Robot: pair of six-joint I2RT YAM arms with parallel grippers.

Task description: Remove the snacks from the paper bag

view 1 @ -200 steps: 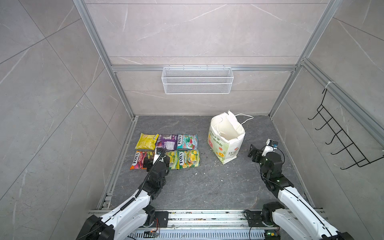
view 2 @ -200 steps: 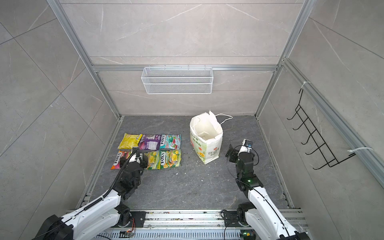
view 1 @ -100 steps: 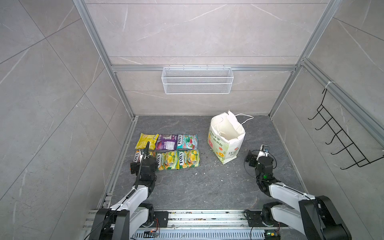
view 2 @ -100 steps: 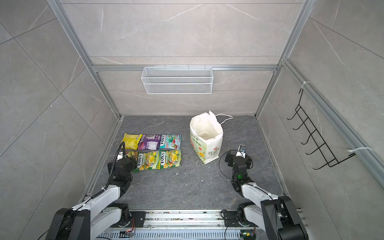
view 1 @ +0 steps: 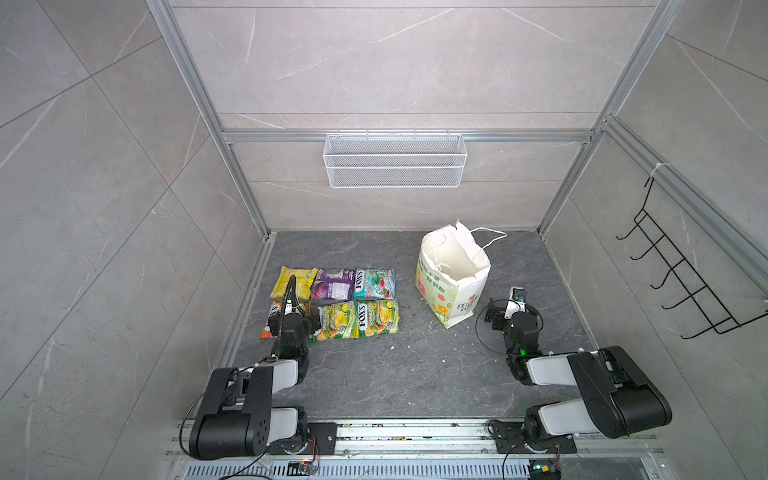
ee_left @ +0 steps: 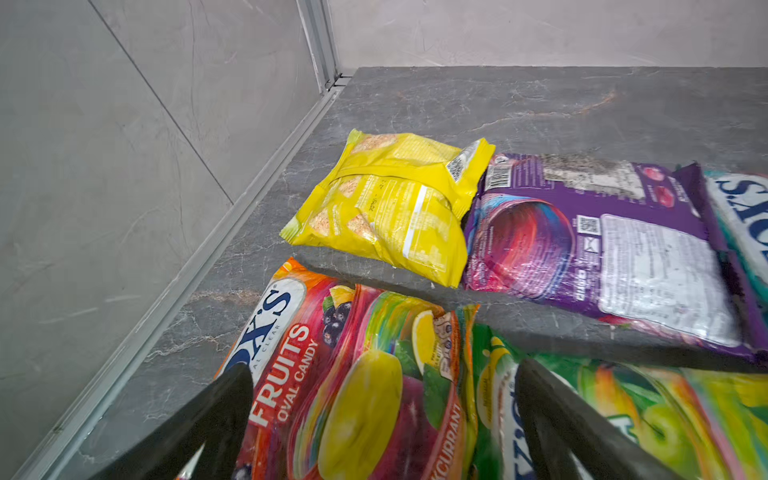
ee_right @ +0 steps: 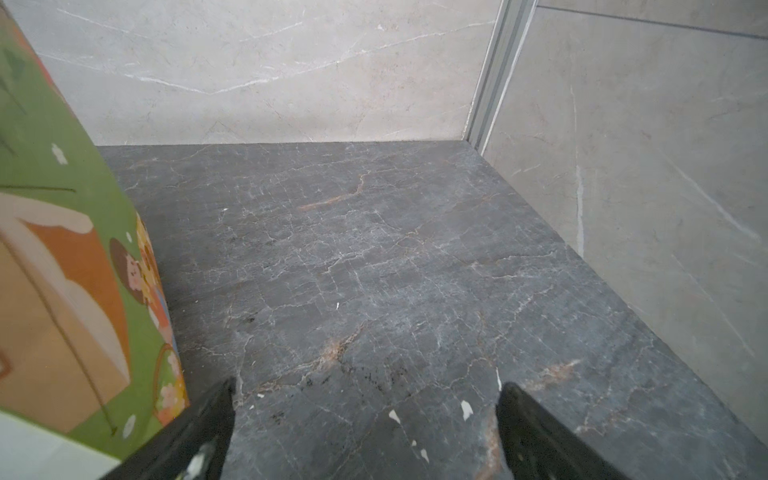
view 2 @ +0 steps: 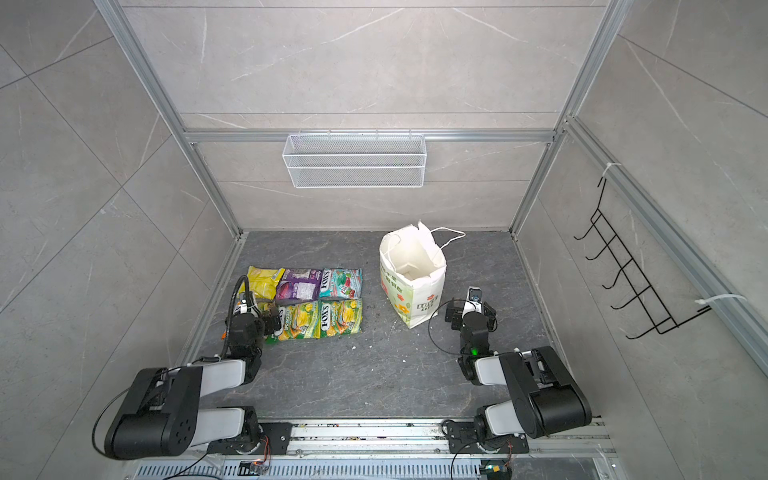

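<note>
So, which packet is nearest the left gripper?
The orange-red packet, at the wall end of the near row; the open left gripper hangs right over it.

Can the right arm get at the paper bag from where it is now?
Probably yes: the right gripper sits close beside the paper bag, jaws open and empty, only bare floor between them.

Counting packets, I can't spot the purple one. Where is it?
In a top view the purple packet lies flat left of the paper bag, mid back row, between the yellow packet and the teal-red packet.
</note>
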